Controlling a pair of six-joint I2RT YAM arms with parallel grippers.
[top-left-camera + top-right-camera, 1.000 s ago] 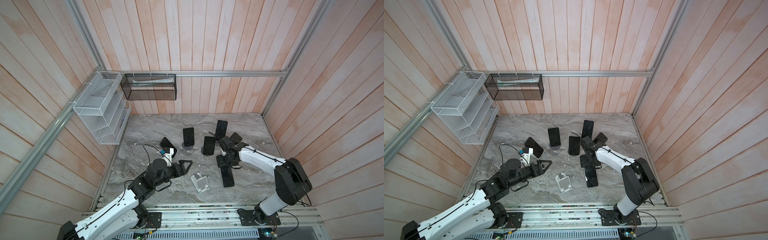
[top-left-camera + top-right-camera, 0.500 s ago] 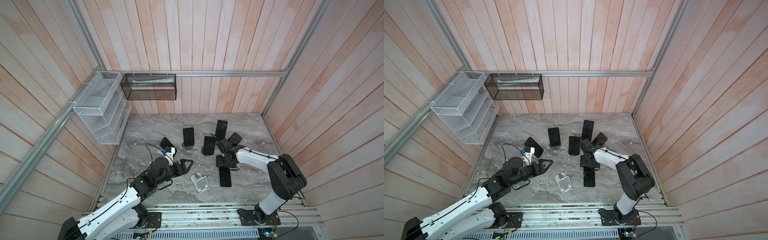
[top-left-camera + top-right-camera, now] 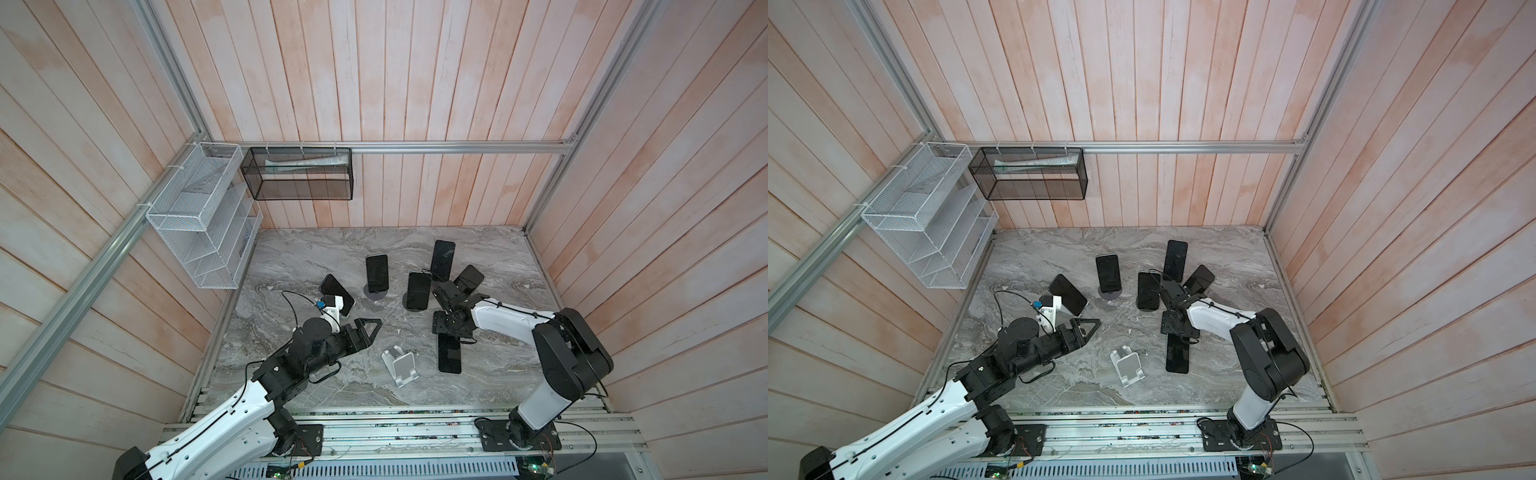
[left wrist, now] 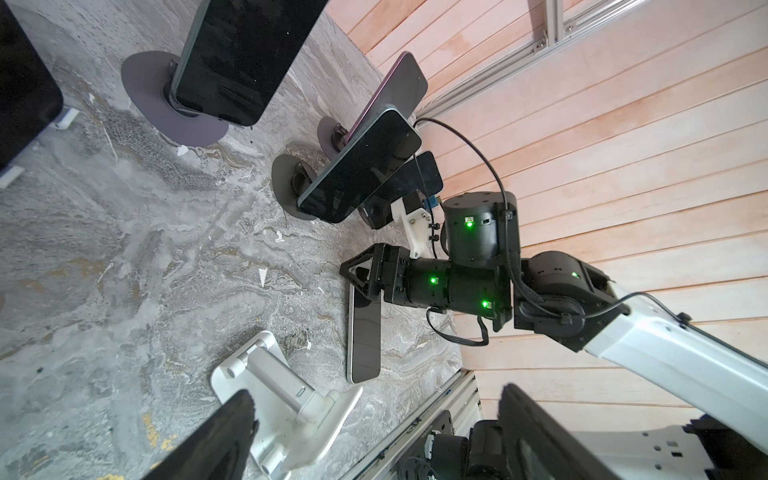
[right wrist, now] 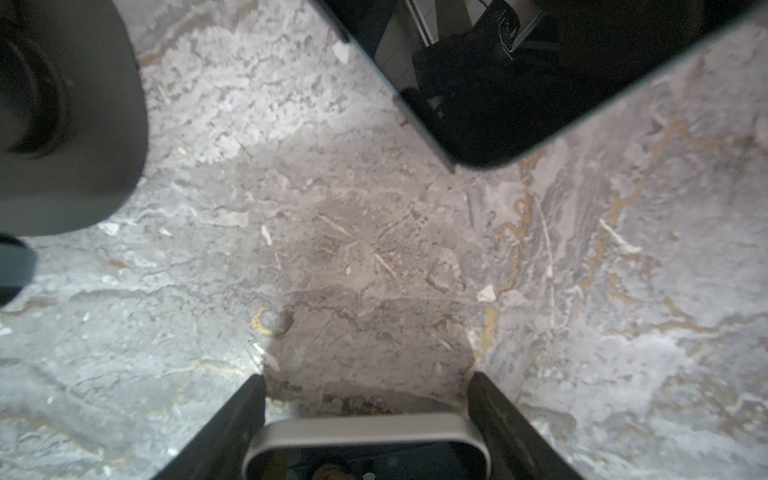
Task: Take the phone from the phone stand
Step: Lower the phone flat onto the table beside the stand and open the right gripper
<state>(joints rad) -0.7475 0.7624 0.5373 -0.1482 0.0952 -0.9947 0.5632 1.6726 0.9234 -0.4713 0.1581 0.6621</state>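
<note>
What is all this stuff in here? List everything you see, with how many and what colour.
propped phones: five, black, on stands mid-table
flat phone: one, black, lying on the table near the front
empty stand: one, white, front of table
wire rack: one, white, left wall
mesh basket: one, black, back wall
table: one, grey marble
left hand: one, black, open, empty
right hand: one, black, closed on the flat phone's end
</note>
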